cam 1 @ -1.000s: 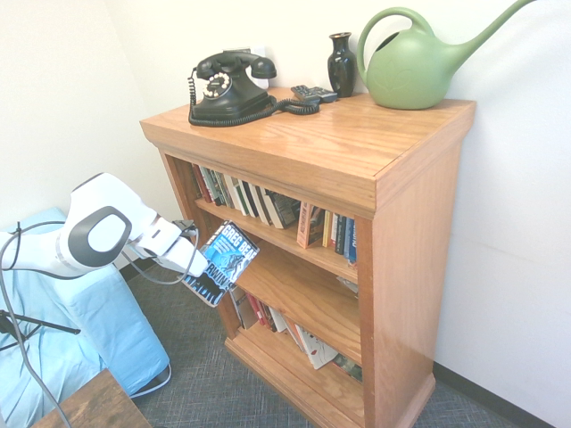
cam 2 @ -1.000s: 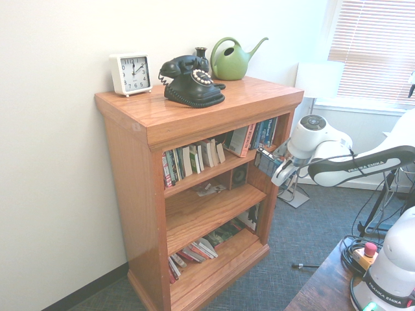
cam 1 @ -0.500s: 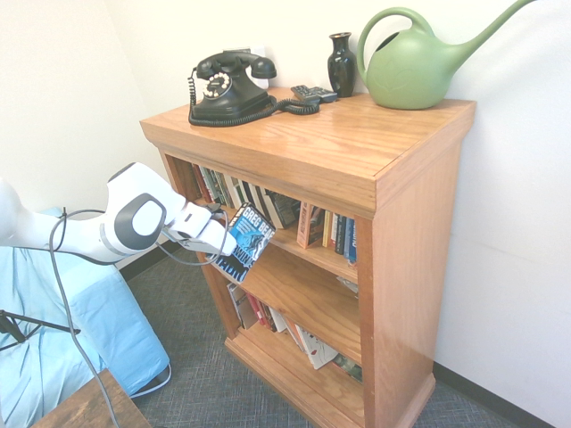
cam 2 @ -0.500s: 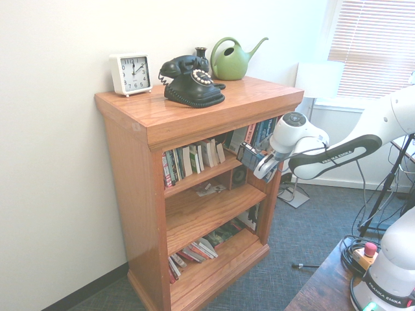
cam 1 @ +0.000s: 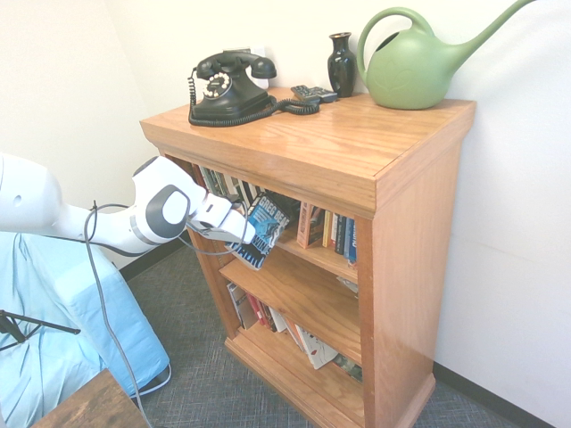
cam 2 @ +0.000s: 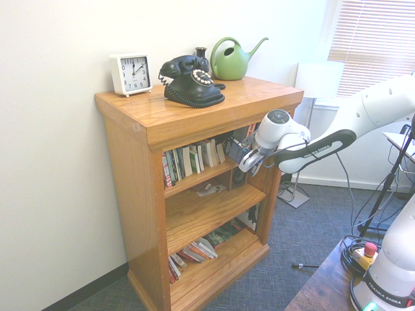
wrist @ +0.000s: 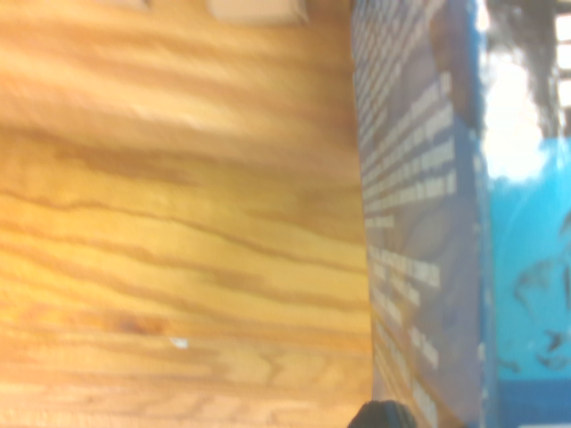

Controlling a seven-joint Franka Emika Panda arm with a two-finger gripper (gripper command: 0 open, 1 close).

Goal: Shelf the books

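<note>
Bkcase [cam 1: 412,267]: wood, lt brown, stands on gry carpet [cam 2: 311,233].

Top [cam 1: 312,143]: wht sq. clock [cam 2: 133,74] at one end; blk rotary phone [cam 1: 227,94] nr it, coiled cord on wood; dk keypad device [cam 1: 314,94] betw. phone & blk vase [cam 1: 342,67]; grn watering can [cam 1: 410,71] at opp. end, spout up.

Upper shelf [cam 2: 185,186]: row of bks [cam 2: 194,159], mixed spines, some leaning; 2nd grp of bks [cam 1: 332,232] twd watering-can end.

Mid shelf [cam 2: 204,217]: sm. pale item [cam 2: 209,189] lying twd back, details unclear.

Btm shelf [cam 2: 217,262]: slanted bks, red & wht [cam 2: 198,251]; lg. pale vol. [cam 1: 317,348], tilted.
</note>
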